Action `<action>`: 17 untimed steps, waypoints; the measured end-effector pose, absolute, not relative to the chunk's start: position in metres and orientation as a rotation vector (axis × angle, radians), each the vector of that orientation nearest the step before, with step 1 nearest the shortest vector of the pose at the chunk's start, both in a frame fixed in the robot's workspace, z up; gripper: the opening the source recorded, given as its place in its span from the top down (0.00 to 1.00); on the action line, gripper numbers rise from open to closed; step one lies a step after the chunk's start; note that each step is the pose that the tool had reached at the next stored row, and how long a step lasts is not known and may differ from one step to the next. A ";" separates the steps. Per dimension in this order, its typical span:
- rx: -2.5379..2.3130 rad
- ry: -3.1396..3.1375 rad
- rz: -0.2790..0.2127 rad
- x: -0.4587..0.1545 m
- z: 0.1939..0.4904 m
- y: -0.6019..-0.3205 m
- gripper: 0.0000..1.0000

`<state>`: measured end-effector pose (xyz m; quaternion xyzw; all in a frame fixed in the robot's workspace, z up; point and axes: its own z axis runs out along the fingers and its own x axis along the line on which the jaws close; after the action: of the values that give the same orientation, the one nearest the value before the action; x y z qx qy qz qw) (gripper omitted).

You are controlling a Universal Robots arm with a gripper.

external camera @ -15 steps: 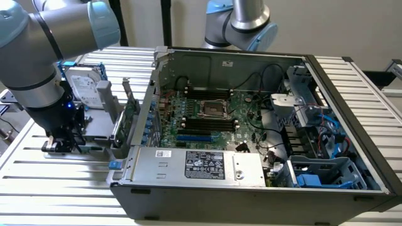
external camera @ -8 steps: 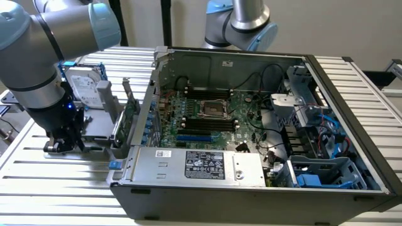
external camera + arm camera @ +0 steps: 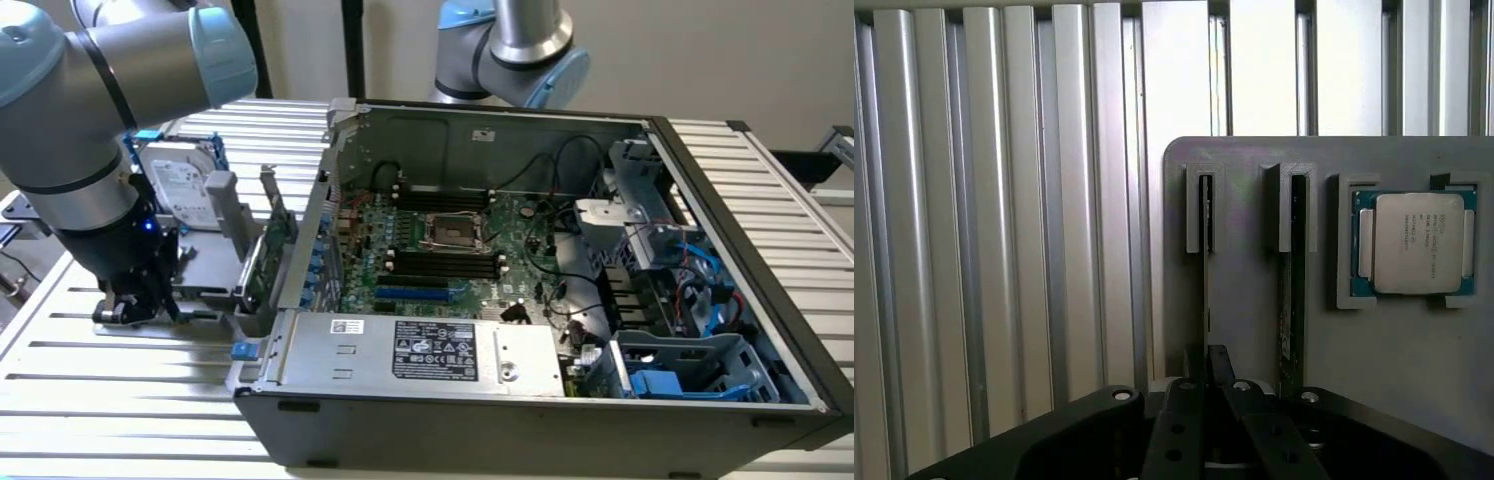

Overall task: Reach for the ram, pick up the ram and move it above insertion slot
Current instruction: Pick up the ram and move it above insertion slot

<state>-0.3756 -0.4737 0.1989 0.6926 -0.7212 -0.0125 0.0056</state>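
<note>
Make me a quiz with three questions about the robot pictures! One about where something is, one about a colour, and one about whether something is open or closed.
1. Where is the gripper?
A. Down at the grey holder, beside the computer case
B. Inside the case
C. High above the case

2. What colour is the frame around the hard drive?
A. Red
B. Yellow
C. Blue

3. Is the computer case open or closed?
A. Closed all round
B. Open
C. Wrapped in a box

Answers:
1 A, because the exterior view shows the gripper low down on that view's left of the case, and the wrist view shows the holder right by it.
2 C, because blue edges show around the silver drive.
3 B, because you can look straight in at the green motherboard.
</note>
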 end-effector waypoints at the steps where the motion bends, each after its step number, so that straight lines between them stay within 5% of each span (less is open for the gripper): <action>1: 2.168 -2.258 -0.039 -0.376 0.199 -0.474 0.87; 17: 2.168 -2.258 -0.039 -0.376 0.234 -0.474 0.87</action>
<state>-0.3756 -0.4737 0.2335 0.6926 -0.7212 -0.0125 0.0056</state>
